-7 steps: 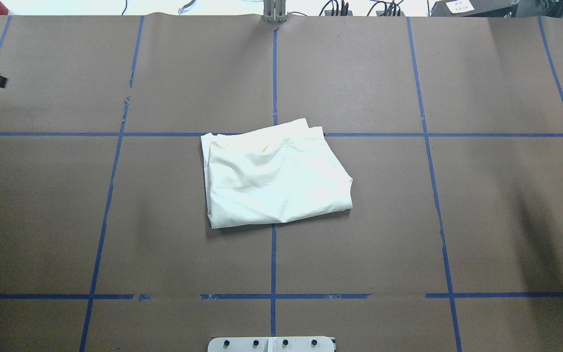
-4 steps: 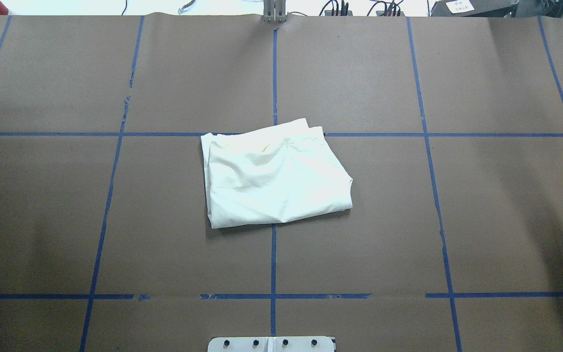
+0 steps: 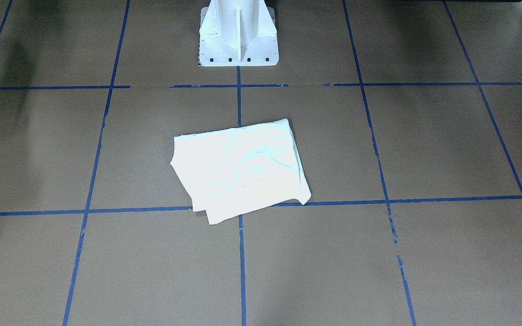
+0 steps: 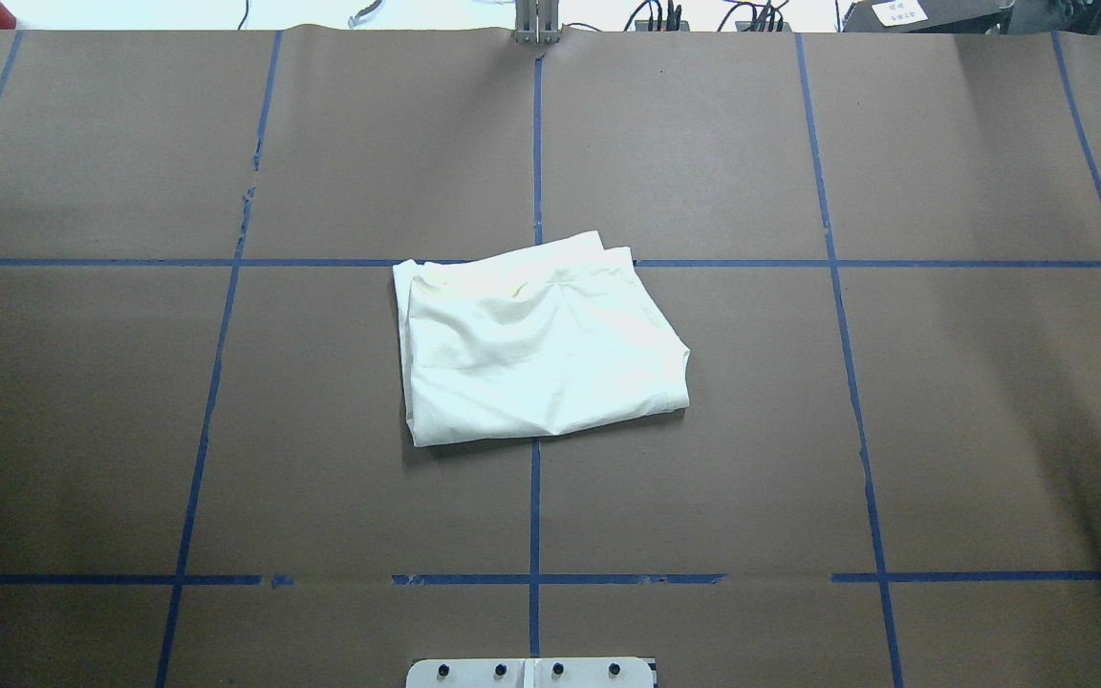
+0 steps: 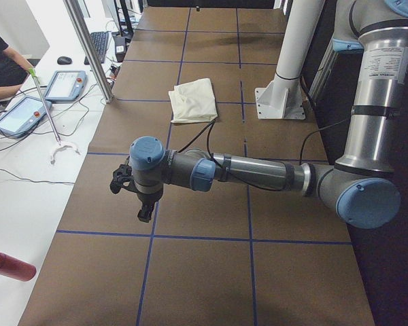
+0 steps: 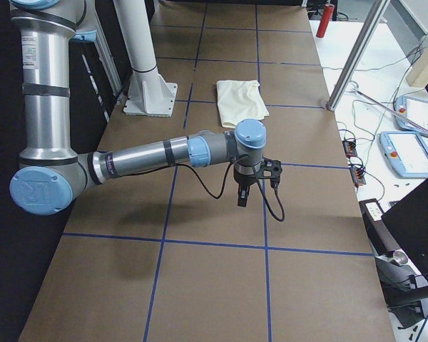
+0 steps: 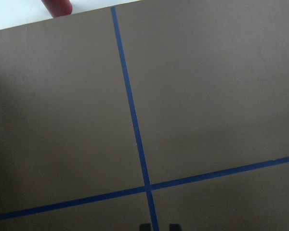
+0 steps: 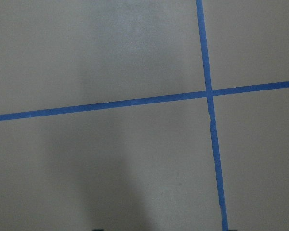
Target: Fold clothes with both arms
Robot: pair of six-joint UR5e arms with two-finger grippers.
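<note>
The cream-white shirt (image 4: 536,344) lies folded in a rough rectangle at the middle of the brown table, plain side up; it also shows in the front-facing view (image 3: 240,170). No print shows. Both arms are out at the table's ends, far from the shirt. My left gripper (image 5: 144,216) hangs over bare table; in its wrist view its tips (image 7: 157,227) stand partly apart, half open and empty. My right gripper (image 6: 241,199) hangs over bare table; in its wrist view (image 8: 164,230) its tips sit wide apart, open and empty.
Blue tape lines (image 4: 534,143) grid the table. The white pedestal base (image 3: 238,40) stands at the robot's edge. A red cylinder (image 5: 10,265) lies off the table's left end. Teach pendants (image 6: 406,149) and cables lie beside the far edge.
Both grippers showed at the overhead view's left and right edges one second ago; they have moved outward and out of that view. The shirt has not moved.
</note>
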